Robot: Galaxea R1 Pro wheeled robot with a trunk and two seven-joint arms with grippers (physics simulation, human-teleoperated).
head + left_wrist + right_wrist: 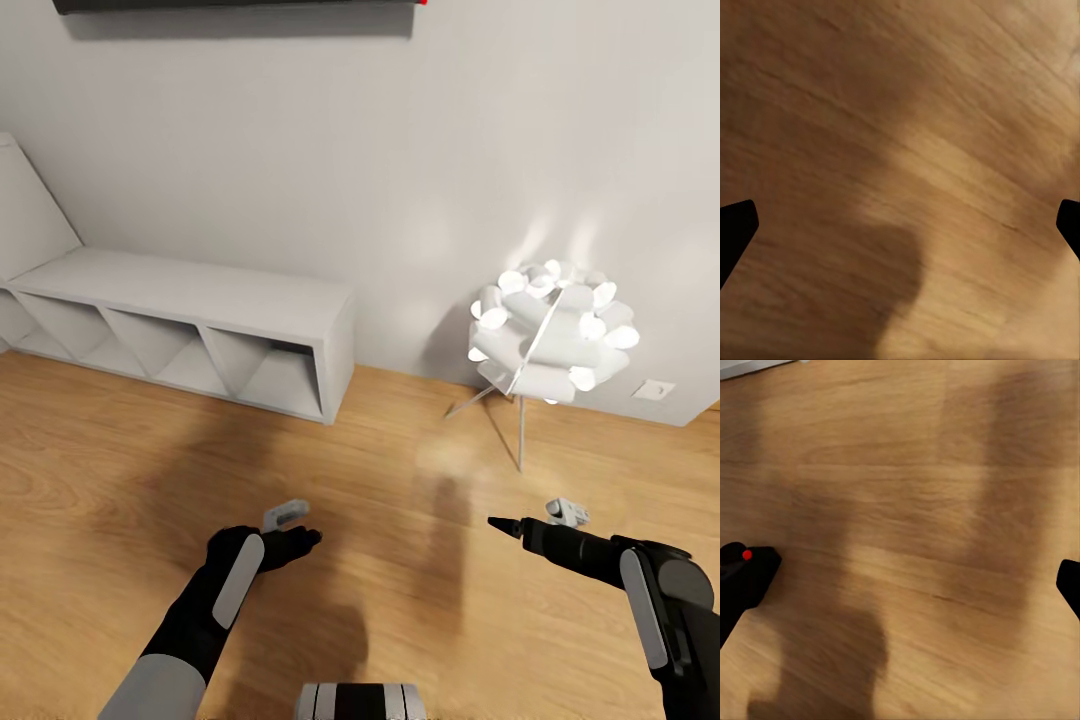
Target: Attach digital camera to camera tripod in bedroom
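Both black grippers, left gripper (300,540) and right gripper (505,525), hang spread and empty over light wood plank floor (400,600); turn base slowly, skirting white petal lamp (550,335), seeking tripod.

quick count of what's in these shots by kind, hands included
cube shelf: 1
floor lamp: 1
wall outlet: 1
digital camera: 1
robot hands: 2, left hand and right hand
total: 6

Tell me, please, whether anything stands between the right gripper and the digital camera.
Nothing visible does. In the right wrist view, a black shape with a red dot, apparently the digital camera, appears at the left edge near one finger of the right gripper, with bare wood floor beyond.
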